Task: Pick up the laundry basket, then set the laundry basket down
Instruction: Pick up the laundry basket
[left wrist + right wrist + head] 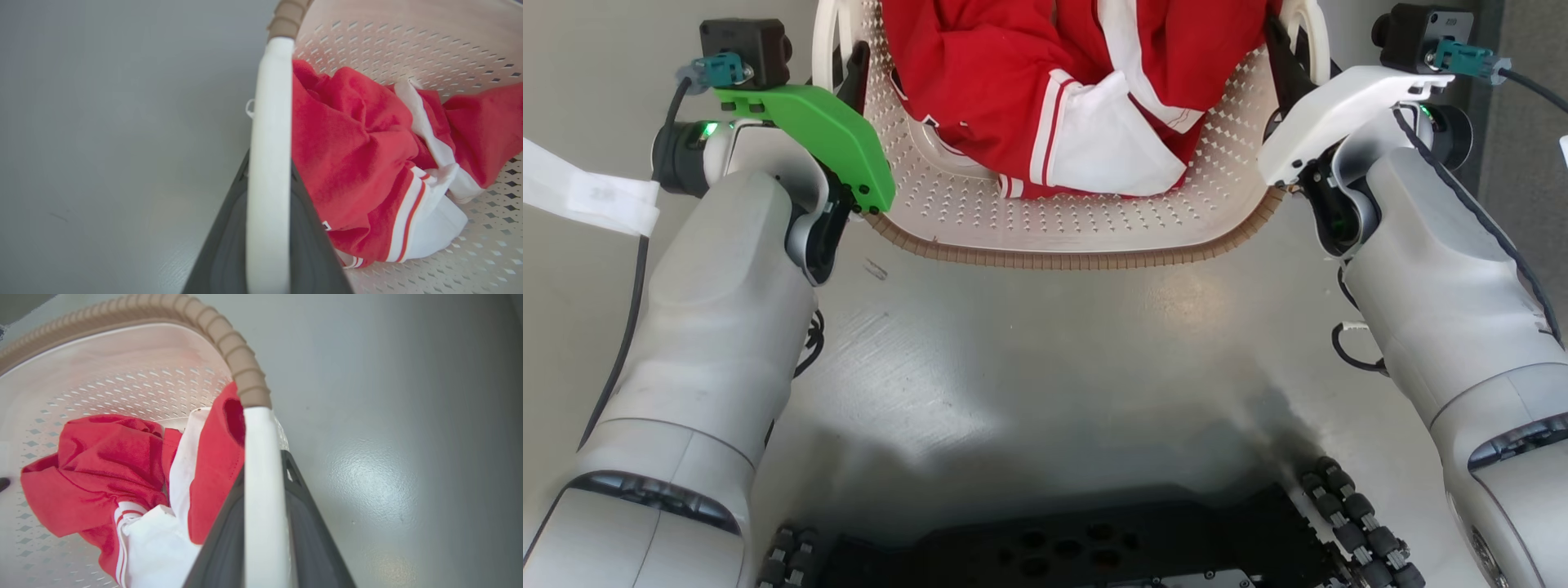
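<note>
While both arms reach forward over the grey floor (1013, 367), the laundry basket (980, 208) sits between them. It is straight ahead of the robot's dark base (1094, 547) and apart from it, with a stretch of bare glossy floor in between. Whether the basket rests on the floor or hangs just above it I cannot tell. Its brown ribbed rim (1078, 260) curves along the near side, and the cream wall under it is dotted with small holes.

The left gripper (856, 69) is clenched on the basket's left handle (269, 122). In the left wrist view the white bar runs up the middle with one dark finger (222, 245) pressed against each side of it. The right gripper (1284, 57) grasps the right handle (263, 506) the same way. In the right wrist view a dark finger (314, 539) lies on the outer side of the white bar and another on the inner side, and the brown rim meets the top of the bar.

Inside the basket lies a crumpled red garment (1013, 90) with white panels and thin red-and-white striped bands. It is heaped across the middle, leaving the near part of the perforated bottom bare. On the right, a fold of it lies just beside the handle, inside the basket. Small black rollers (1356, 523) line the right corner of the base.
</note>
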Controlling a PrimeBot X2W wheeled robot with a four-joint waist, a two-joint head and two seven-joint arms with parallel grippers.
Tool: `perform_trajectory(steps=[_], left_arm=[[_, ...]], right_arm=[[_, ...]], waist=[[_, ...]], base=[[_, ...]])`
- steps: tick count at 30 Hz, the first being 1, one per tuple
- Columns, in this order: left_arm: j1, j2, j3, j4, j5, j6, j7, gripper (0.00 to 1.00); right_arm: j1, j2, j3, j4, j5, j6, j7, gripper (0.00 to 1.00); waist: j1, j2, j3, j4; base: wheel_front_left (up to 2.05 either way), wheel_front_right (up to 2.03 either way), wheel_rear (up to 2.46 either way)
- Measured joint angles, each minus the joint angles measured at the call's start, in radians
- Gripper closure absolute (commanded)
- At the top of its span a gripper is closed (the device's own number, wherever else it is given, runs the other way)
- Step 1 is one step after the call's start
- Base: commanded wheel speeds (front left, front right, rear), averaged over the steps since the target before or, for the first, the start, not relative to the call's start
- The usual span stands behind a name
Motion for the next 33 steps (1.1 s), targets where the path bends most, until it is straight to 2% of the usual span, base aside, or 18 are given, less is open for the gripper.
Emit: perform_trajectory(steps=[17,33], left_arm=[[0.056,0.000,-0.054,0.044,-0.077,0.000,0.006,1.00],[0.138,-0.001,-0.102,0.077,-0.158,0.000,0.078,1.00]], right_arm=[[0.030,0.006,0.076,0.052,0.044,0.000,0.000,1.00],[0.086,0.009,0.151,0.084,0.128,0.000,0.105,1.00]], waist=[[0.0000,0.0000,-0.153,-0.004],[0.0000,0.0000,-0.353,-0.012]], base=[[0.00,0.00,0.00],[0.00,0.00,0.00]])
